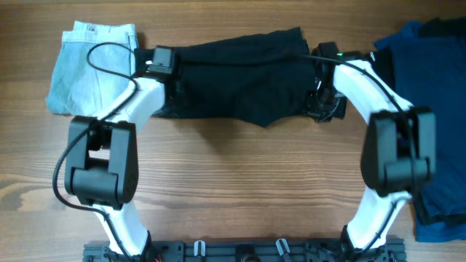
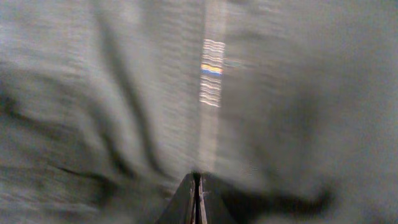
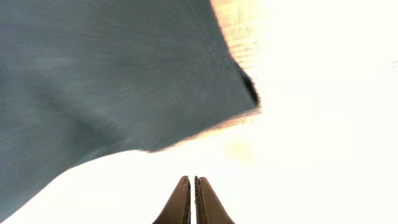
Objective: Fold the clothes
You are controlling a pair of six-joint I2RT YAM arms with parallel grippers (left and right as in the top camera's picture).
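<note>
early in the fold: black shorts (image 1: 240, 76) folded in half on the surface (image 1: 240, 182), one leg over the other. left tool (image 2: 197, 178) and right tool (image 3: 191, 179) closed tight at their side edges; cloth pinched or not, cannot tell. pale denim (image 1: 91, 69) folded already; navy pile (image 1: 429, 116) waiting.

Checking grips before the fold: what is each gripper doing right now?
Left gripper: closed at the black shorts; whether it pinches fabric cannot be told.
Right gripper: closed, holding nothing visible.
</note>
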